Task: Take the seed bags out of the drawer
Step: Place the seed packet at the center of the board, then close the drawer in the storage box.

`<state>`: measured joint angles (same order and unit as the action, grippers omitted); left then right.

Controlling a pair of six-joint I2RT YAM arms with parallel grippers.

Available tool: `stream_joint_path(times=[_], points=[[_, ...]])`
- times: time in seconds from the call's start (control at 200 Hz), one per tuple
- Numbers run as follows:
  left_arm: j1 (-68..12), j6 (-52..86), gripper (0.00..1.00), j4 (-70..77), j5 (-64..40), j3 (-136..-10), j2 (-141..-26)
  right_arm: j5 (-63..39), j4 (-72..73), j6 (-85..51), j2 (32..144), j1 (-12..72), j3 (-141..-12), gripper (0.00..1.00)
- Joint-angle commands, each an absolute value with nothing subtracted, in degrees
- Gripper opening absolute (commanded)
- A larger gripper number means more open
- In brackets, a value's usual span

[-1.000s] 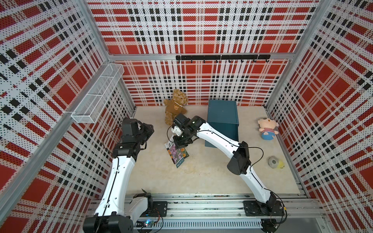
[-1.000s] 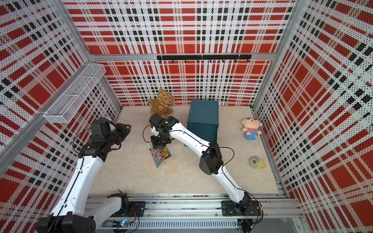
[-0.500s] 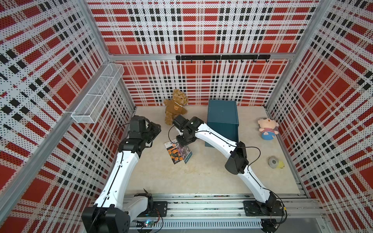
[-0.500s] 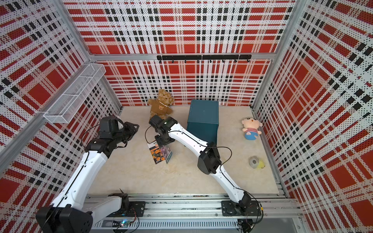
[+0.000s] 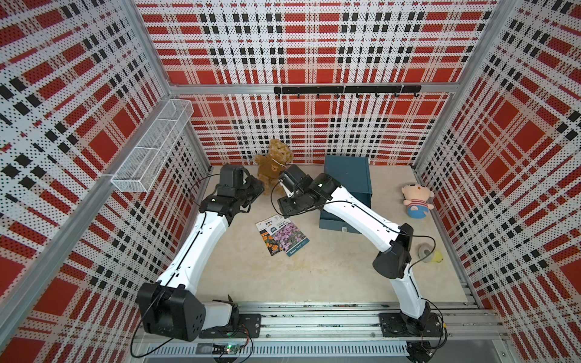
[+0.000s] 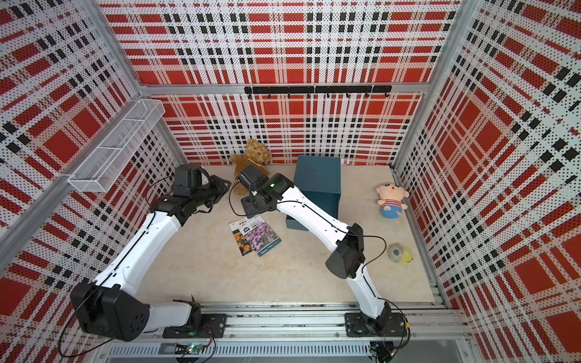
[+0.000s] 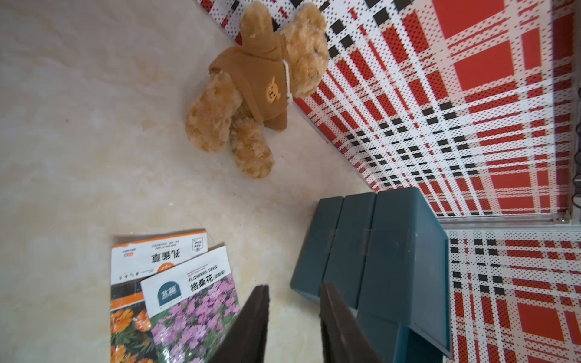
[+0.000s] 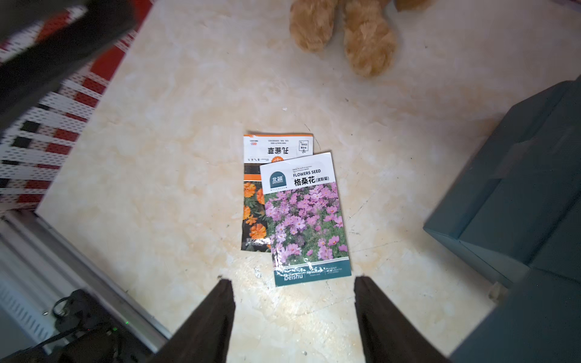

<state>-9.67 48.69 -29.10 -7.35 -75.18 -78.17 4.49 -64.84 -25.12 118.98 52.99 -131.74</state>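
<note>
Hovering above seed bags [image 8: 301, 217], right gripper [image 8: 292, 279] jaws wide apart, empty; two overlapped on table [image 5: 330, 270], mid-frame. Left gripper [image 7: 294, 286] slightly apart, empty. Drop-off looks done; next likely: check drawer [image 5: 328, 221], right of centre, for more.

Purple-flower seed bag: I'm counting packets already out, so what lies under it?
Under the purple-flower seed bag lies an orange-flower seed bag, its label end and one long edge showing; the rest is covered. Both rest on the table. Anything hidden beneath cannot be seen.
</note>
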Motion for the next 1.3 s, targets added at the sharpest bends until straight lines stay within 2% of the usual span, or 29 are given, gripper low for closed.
stream_joint_path(times=[0.0, 0.135, 0.251, 0.431, 0.576, 0.752, 1.293], points=[[-9.63, 46.96, 0.33, -26.86, -8.84, -81.88, -82.56, 1.78, -57.29, -25.00, 110.12, 53.90, -124.31, 0.63], [-13.78, 45.07, 0.31, -26.17, -10.90, -92.15, -91.69, 2.78, -50.54, -27.49, 96.17, 53.94, -107.48, 0.52], [-20.00, 43.61, 0.29, -26.17, -11.33, -100.93, -99.98, 5.66, -47.66, -32.73, 83.67, 53.72, -92.49, 0.27], [-25.75, 42.29, 0.24, -26.86, -13.58, -113.12, -111.88, 7.99, -47.69, -42.35, 67.87, 52.66, -73.46, 0.00], [-28.68, 41.23, 0.20, -27.72, -15.97, -120.40, -118.78, 6.88, -45.20, -49.08, 58.68, 51.92, -61.73, 0.00], [-31.13, 39.99, 0.19, -27.61, -18.05, -123.13, -122.89, 4.66, -43.48, -52.14, 54.64, 48.06, -54.98, 0.00], [-31.98, 40.41, 0.19, -27.65, -18.63, -121.24, -125.41, -2.12, -41.47, -44.92, 62.49, 30.18, -57.46, 0.00]])
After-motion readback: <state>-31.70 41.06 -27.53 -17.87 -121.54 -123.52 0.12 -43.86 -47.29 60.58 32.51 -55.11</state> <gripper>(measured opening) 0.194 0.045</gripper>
